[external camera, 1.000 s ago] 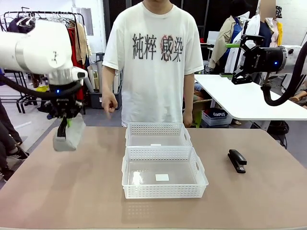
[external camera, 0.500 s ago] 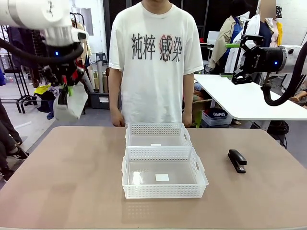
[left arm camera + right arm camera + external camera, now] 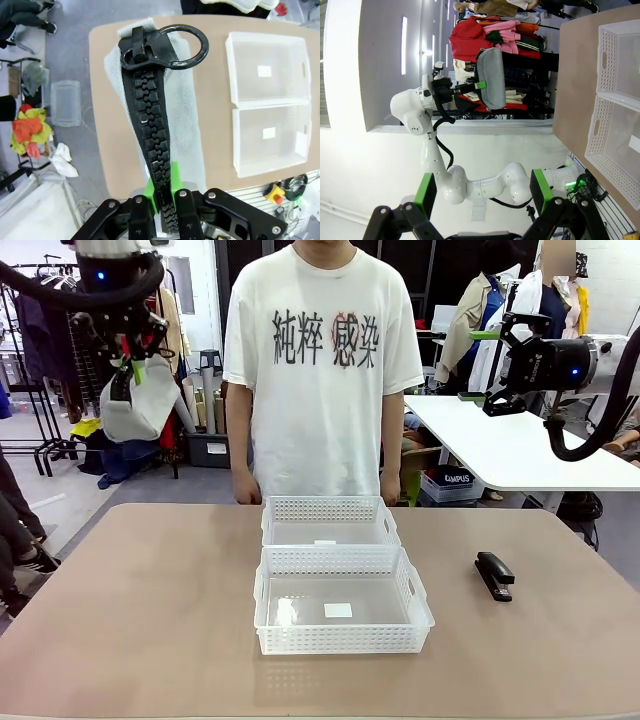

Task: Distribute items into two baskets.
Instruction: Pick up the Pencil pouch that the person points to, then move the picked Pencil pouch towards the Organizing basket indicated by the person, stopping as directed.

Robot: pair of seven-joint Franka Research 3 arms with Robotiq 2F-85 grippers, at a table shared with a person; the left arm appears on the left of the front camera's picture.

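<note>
Since the left gripper (image 3: 127, 378) pinches the grey pouch (image 3: 135, 408) only by its zipper edge, high over the left edge of the table (image 3: 150, 620), we judge a slip to be the main risk. The soft fabric hangs free below the narrow jaws, and a swing toward the baskets could work it loose, so that it drops onto the table or past its edge. A release from this height could also leave the pouch draped over the walls where the near basket (image 3: 340, 640) and the far basket (image 3: 330, 508) touch. The right gripper (image 3: 493, 365) hangs high at the far right, jaws wide and empty. The stapler (image 3: 494, 575) lies right of the baskets, well apart from them. From the front we read the pouch's height and the stapler's place. The left wrist view gives us the grip itself: green pads (image 3: 159, 184) closed on the black zipper strip, with its ring pull at the hanging end.
</note>
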